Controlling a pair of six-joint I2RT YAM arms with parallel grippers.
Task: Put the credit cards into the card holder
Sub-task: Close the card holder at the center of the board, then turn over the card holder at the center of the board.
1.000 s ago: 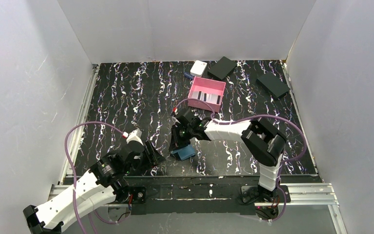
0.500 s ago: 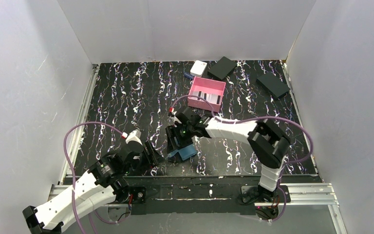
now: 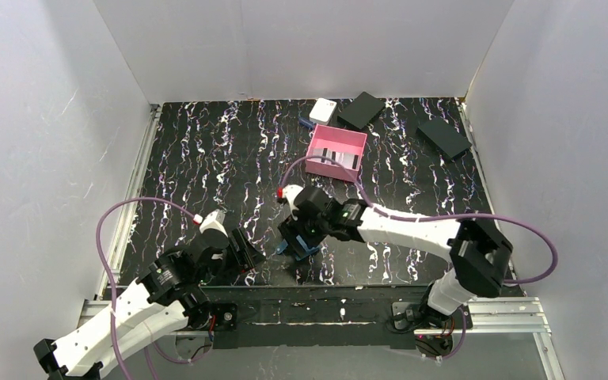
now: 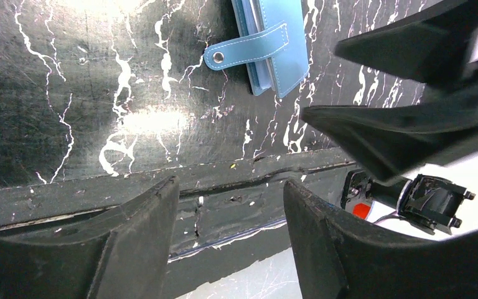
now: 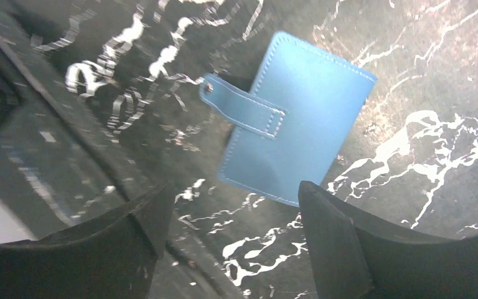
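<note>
I see a black, white-veined table (image 3: 206, 174). The blue card holder (image 5: 299, 124) lies closed near the front edge, tab loose. Far side: pink tray (image 3: 331, 167), white box (image 3: 323, 109) just behind it, black box (image 3: 362, 109) beside that, second black box (image 3: 444, 138) by the right wall.

one wallet (image 5: 299, 124), one pink tray (image 3: 313, 147), one white box (image 3: 323, 109), two black boxes (image 3: 361, 109) (image 3: 444, 138).

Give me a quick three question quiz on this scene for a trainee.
1. True or false: the right gripper grips the wallet.
2. The wallet is: A folded and lying flat, B spread open, C standing on edge.
3. Which gripper hangs nearer the wallet?
Key: 1 false, its jaws stand open above it. 2 A. 3 right.
</note>
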